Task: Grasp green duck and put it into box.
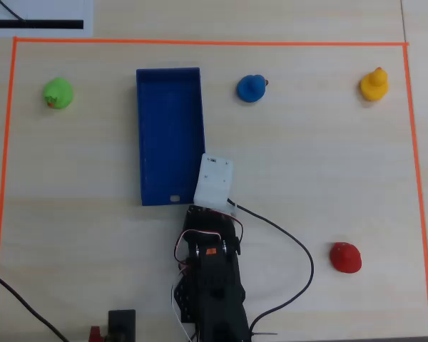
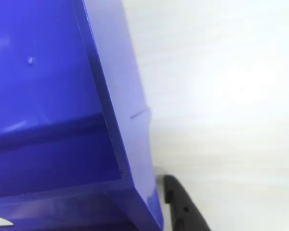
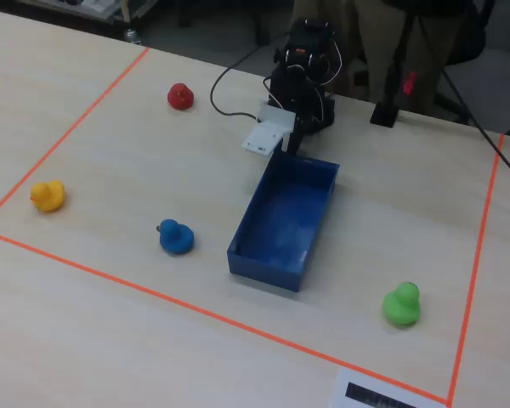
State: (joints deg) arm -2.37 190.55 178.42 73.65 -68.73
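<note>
The green duck (image 1: pixel 58 93) stands at the far left of the overhead view, left of the blue box (image 1: pixel 170 135); in the fixed view the duck (image 3: pixel 401 304) is at the lower right, right of the box (image 3: pixel 282 221). The box holds nothing. My gripper (image 3: pixel 289 150) hangs folded over the box's end nearest the arm base, far from the duck, and a white camera mount (image 1: pixel 214 182) hides it from above. The wrist view shows the box's corner (image 2: pixel 135 159) and one black finger (image 2: pixel 183 207) outside its wall. The other finger is not clear, so I cannot tell the jaws' spacing.
A blue duck (image 1: pixel 251 87) stands right of the box, a yellow duck (image 1: pixel 374 85) at the far right, and a red duck (image 1: pixel 344 257) at the near right. Orange tape (image 1: pixel 200 42) frames the table. A black cable (image 1: pixel 299 249) loops right of the arm base.
</note>
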